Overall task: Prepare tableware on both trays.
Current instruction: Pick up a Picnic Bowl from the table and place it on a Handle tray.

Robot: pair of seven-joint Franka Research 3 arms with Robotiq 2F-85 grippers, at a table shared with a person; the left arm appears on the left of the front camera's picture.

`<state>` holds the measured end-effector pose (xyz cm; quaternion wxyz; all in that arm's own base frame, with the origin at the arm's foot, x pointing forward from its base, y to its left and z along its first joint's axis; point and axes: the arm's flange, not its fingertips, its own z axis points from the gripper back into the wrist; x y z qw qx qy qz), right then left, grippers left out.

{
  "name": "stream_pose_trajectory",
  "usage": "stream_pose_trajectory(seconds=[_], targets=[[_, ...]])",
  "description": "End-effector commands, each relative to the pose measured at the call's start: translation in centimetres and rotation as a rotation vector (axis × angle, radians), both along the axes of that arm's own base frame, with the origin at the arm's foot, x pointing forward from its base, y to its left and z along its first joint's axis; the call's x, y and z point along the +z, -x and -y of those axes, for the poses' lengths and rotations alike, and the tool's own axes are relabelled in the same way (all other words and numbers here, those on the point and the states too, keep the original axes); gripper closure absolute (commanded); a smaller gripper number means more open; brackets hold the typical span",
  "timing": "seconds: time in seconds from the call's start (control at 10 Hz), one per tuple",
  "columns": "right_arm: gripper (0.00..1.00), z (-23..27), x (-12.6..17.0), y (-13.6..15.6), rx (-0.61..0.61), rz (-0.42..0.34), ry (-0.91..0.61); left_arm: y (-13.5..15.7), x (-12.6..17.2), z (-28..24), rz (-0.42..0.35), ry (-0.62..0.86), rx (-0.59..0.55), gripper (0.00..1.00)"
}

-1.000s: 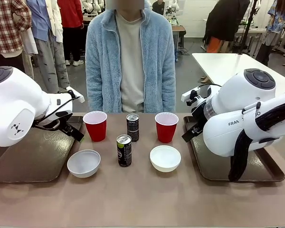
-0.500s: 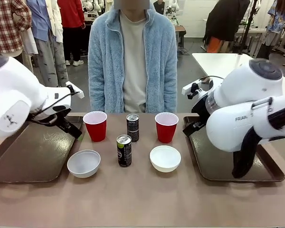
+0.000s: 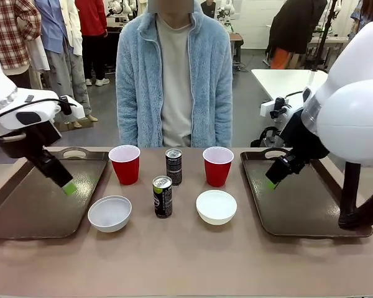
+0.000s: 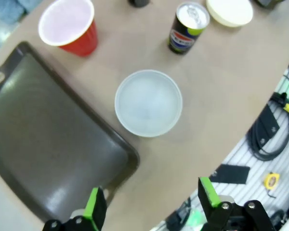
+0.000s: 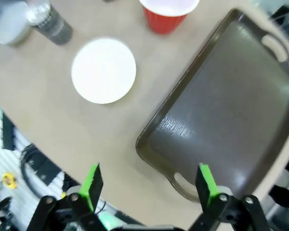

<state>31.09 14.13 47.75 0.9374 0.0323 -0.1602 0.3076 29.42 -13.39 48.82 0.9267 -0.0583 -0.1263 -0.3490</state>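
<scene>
Between the two dark brown trays [image 3: 25,214] [image 3: 311,214] stand two red cups [image 3: 125,164] [image 3: 217,166], two dark cans [image 3: 173,166] [image 3: 162,196] and two white bowls [image 3: 109,213] [image 3: 216,207], all on the table. My left gripper [image 3: 67,187] hangs open above the left tray. In its wrist view the left gripper [image 4: 151,202] is empty, with a bowl [image 4: 148,102], a cup [image 4: 70,26], a can [image 4: 188,28] and the tray [image 4: 43,149] below. My right gripper [image 3: 271,183] hangs open over the right tray's inner edge. Below the open right gripper [image 5: 149,185] lie a bowl [image 5: 104,70], a cup [image 5: 166,12] and the tray [image 5: 226,110].
A person in a light blue fleece [image 3: 174,74] stands at the table's far side, hands out of sight. Another white table [image 3: 292,84] stands behind on the right. The table's front strip [image 3: 186,261] is bare.
Both arms have lifted and swung outward. The left gripper moved from beside the left cup to above the left tray; the right gripper rose over the right tray's inner edge.
</scene>
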Motion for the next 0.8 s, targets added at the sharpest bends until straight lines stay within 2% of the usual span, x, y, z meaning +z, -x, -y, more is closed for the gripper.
stream_pose_trajectory(seconds=[0.0, 0.1, 0.2, 0.3, 0.4, 0.6, 0.7], targets=[[0.0, -0.8, -0.7, -2.3, 0.007, 0.113, -0.002, -0.9, -0.5, 0.3, 0.021, -0.001, 0.002, 0.0], [0.0, -0.8, -0.7, -2.3, 0.007, 0.113, -0.002, -0.9, -0.5, 0.3, 0.021, -0.001, 0.002, 0.0], [0.0, -0.2, 0.1, -0.5, 0.0, 0.033, -0.006, 0.1, 0.1, 0.0, 0.0, -0.002, 0.0, 0.0], [0.0, 1.0, -0.1, -1.3, -0.02, -0.008, -0.131, -0.9, -0.3, -1.0, -0.054, 0.127, -0.021, 0.0], [0.0, 4.0, -0.2, -1.7, -0.067, -0.069, -0.271, -1.9, 0.1, -3.4, -0.123, 0.319, -0.006, 0.0], [0.0, 11.0, -1.4, -2.1, -0.207, -0.183, -0.517, -3.5, 0.6, -9.8, -0.215, 0.711, 0.078, 0.0], [0.0, 14.2, -2.4, -2.1, -0.269, -0.227, -0.604, -4.3, 0.4, -12.6, -0.243, 0.837, 0.127, 0.0]])
